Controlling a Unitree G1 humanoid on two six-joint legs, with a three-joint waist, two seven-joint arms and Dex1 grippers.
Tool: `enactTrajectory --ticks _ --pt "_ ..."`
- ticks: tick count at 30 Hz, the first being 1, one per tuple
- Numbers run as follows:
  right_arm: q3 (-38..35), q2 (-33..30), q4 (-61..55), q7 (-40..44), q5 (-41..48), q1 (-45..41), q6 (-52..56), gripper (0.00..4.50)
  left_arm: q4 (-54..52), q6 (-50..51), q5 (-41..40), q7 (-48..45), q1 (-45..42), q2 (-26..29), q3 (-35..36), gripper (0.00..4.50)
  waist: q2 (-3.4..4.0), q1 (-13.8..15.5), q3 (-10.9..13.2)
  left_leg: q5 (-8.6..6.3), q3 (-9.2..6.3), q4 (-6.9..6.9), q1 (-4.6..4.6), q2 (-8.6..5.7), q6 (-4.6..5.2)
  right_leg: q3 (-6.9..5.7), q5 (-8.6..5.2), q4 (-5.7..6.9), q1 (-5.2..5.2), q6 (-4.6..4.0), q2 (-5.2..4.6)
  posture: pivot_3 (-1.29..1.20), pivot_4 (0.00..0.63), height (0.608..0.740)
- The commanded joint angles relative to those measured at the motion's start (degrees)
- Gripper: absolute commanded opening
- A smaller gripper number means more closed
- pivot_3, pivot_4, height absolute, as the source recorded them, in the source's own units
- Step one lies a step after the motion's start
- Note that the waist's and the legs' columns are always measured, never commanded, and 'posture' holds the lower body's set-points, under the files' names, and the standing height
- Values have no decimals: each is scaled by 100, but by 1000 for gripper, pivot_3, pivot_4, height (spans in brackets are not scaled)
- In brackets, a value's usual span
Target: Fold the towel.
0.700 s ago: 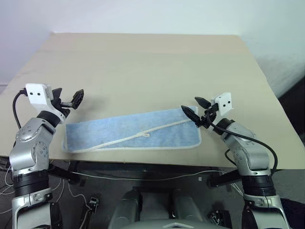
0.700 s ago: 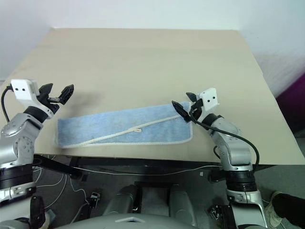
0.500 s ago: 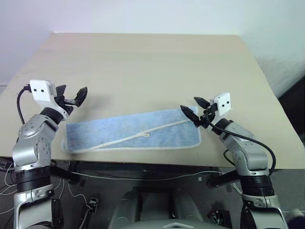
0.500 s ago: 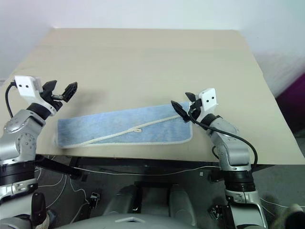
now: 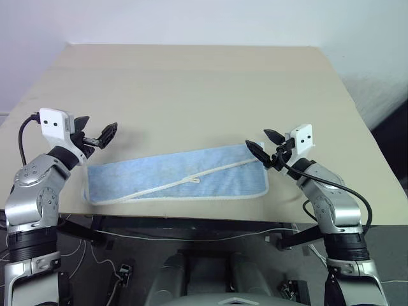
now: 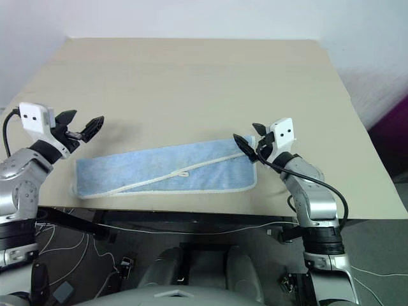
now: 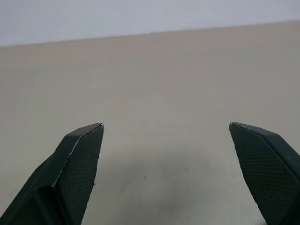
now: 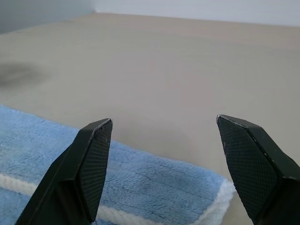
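The light blue towel (image 5: 166,177) lies flat as a long strip near the table's front edge. White edging runs slantwise across it, with a small loop tag (image 5: 194,180). My left gripper (image 5: 97,129) hovers open just beyond the towel's left end, with nothing between its fingers (image 7: 79,159). At the towel's far right corner my right gripper (image 5: 259,139) is open and level just above it. The right wrist view shows that corner of the towel (image 8: 140,183) below the spread fingers (image 8: 91,159).
The beige table (image 5: 204,89) stretches wide and bare behind the towel. Its front edge (image 5: 191,217) runs just below the towel, with cables on the floor beneath. A white wall stands behind the table.
The left gripper has edged slightly to the right near the towel's left end. The right gripper and the towel have stayed where they were.
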Motion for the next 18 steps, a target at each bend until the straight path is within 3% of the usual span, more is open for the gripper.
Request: enactTrajectory --ticks 1,6,13,18 --pt "-63 1 55 26 -18 -179 -220 3733 -212 -103 106 -436 115 345 -82 4494 0 1 0 0 0 -1 0 0 0 0 0 -1 0 0 0 0 150 740" --pt "6 59 132 33 -83 -243 -285 3733 -133 -337 197 -1400 310 874 -290 4494 1 2 1 0 0 -9 0 1 0 0 0 -3 -3 -1 -1 0 150 740" --pt "-35 -3 61 13 -72 -216 -199 3733 365 -1448 770 -3585 185 2120 -1164 4494 4 -1 2 1 3 -20 3 0 -1 1 0 -9 -3 -3 -3 0 150 740" --pt "32 -14 189 69 -91 -463 -116 3733 790 -2120 994 -5642 -214 3156 -1865 4494 14 -26 9 1 5 -26 3 1 -1 1 0 -11 -6 -5 -1 0 150 740"
